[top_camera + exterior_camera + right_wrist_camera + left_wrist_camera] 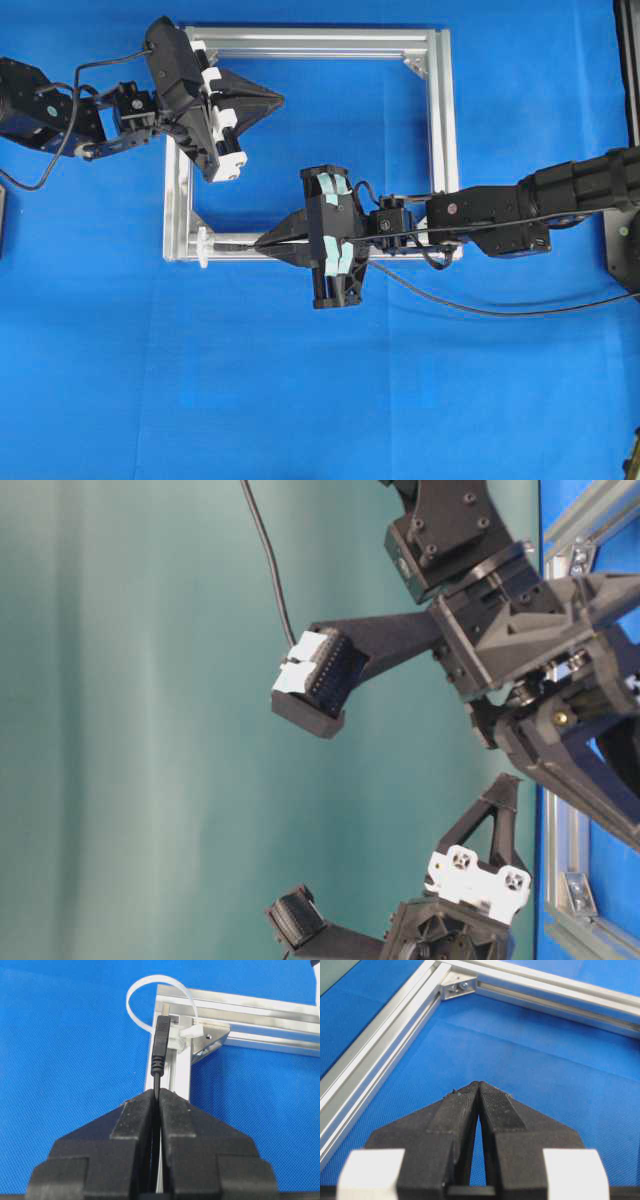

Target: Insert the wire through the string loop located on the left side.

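Observation:
The wire (480, 308) is a thin black cable that runs in from the right to my right gripper (262, 243), which is shut on it just behind the plug. In the right wrist view the plug (160, 1040) sticks out ahead of the right gripper (159, 1091), and its metal end lies at the frame's corner, right at the opening of the white string loop (156, 977). Whether the end is inside the loop I cannot tell. From overhead the string loop (203, 245) sits at the frame's lower left corner. My left gripper (280, 98) (479, 1085) is shut on nothing above the mat near the upper left corner.
The square silver aluminium frame (445, 150) lies flat on the blue mat, with corner brackets (457, 987) inside it. Slack wire curves across the mat below the right arm. A dark base (625, 240) stands at the right edge.

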